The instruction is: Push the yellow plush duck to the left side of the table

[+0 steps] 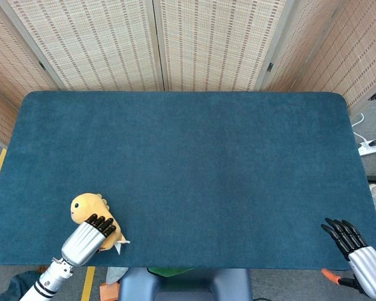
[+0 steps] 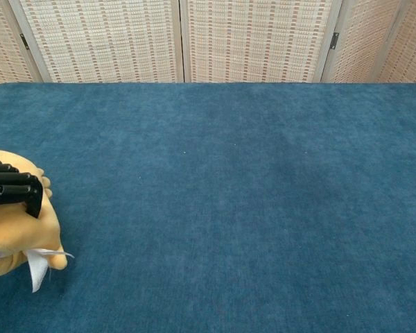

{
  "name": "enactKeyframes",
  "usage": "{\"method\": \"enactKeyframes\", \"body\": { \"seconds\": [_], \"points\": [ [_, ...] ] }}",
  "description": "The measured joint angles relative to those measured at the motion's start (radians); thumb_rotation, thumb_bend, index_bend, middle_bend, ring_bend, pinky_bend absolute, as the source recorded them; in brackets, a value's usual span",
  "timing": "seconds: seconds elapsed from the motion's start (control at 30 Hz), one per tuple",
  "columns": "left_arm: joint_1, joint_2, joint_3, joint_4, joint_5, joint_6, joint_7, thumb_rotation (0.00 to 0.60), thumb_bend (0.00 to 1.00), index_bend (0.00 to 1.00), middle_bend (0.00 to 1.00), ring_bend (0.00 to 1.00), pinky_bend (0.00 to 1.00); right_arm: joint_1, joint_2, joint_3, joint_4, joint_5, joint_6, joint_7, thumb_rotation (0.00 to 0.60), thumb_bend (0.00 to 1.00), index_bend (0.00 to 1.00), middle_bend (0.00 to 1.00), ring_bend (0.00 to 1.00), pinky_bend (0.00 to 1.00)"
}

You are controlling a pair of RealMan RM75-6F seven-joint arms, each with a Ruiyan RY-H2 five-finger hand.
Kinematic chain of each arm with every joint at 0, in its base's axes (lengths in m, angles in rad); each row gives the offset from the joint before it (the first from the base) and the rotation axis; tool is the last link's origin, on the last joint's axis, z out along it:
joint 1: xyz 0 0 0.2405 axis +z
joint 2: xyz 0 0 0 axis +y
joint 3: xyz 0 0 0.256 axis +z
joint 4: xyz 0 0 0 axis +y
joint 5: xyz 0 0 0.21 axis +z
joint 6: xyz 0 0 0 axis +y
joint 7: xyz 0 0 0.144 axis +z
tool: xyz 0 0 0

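Note:
The yellow plush duck (image 1: 88, 205) is held just off the table near the table's front left corner, head pointing away from me. My left hand (image 1: 84, 241) grips its rear part, dark fingers laid over its back. In the chest view the duck (image 2: 17, 232) sits at the left frame edge with my left hand's fingertips (image 2: 14, 186) on top, and its white tag (image 2: 36, 267) trails to the right. My right hand (image 1: 354, 251) hovers at the table's front right corner, fingers extended and holding nothing.
The blue felt table (image 1: 207, 157) stretches wide to the right of the duck. Woven folding screens (image 1: 156, 44) stand behind the far edge. A power strip (image 1: 370, 147) lies on the floor to the right.

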Motion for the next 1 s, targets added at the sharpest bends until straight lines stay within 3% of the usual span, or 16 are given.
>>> {"method": "enactKeyframes", "body": {
  "seconds": [0.1, 0.13, 0.2, 0.37, 0.6, 0.8, 1.0],
  "points": [
    [0.009, -0.02, 0.01, 0.109, -0.017, -0.021, -0.059, 0.6, 0.39, 0.1, 0.33, 0.28, 0.6, 0.002, 0.006, -0.004, -0.045, -0.014, -0.014, -0.048, 0.6, 0.05, 0.0, 0.0, 0.0, 0.0],
    [0.011, -0.023, 0.012, 0.133, -0.026, -0.037, -0.072, 0.6, 0.36, 0.02, 0.2, 0.17, 0.5, 0.002, 0.007, -0.004, -0.055, -0.016, -0.017, -0.06, 0.6, 0.05, 0.0, 0.0, 0.0, 0.0],
    [0.014, -0.024, 0.015, 0.155, -0.051, -0.081, -0.09, 0.6, 0.33, 0.0, 0.03, 0.02, 0.33, 0.001, 0.01, -0.004, -0.074, -0.017, -0.023, -0.077, 0.6, 0.06, 0.0, 0.0, 0.0, 0.0],
    [0.024, 0.015, 0.02, 0.097, -0.096, -0.128, -0.112, 0.6, 0.28, 0.0, 0.0, 0.0, 0.19, -0.004, 0.012, -0.006, -0.08, -0.021, -0.028, -0.085, 0.6, 0.06, 0.0, 0.0, 0.0, 0.0],
    [0.055, 0.156, 0.038, -0.114, -0.122, -0.116, -0.137, 0.6, 0.26, 0.0, 0.0, 0.0, 0.16, 0.0, 0.012, -0.007, -0.073, -0.048, -0.012, -0.075, 0.6, 0.06, 0.0, 0.0, 0.0, 0.0],
    [0.13, 0.304, 0.051, -0.251, -0.127, 0.029, -0.205, 0.6, 0.26, 0.0, 0.0, 0.0, 0.15, 0.01, 0.029, -0.008, -0.094, -0.071, -0.005, -0.08, 0.6, 0.06, 0.0, 0.0, 0.0, 0.0],
    [0.227, 0.369, 0.069, -0.273, -0.117, 0.206, -0.397, 0.6, 0.26, 0.0, 0.0, 0.0, 0.15, 0.023, 0.046, -0.006, -0.14, -0.103, 0.004, -0.108, 0.6, 0.06, 0.0, 0.0, 0.0, 0.0]
  ]
}}
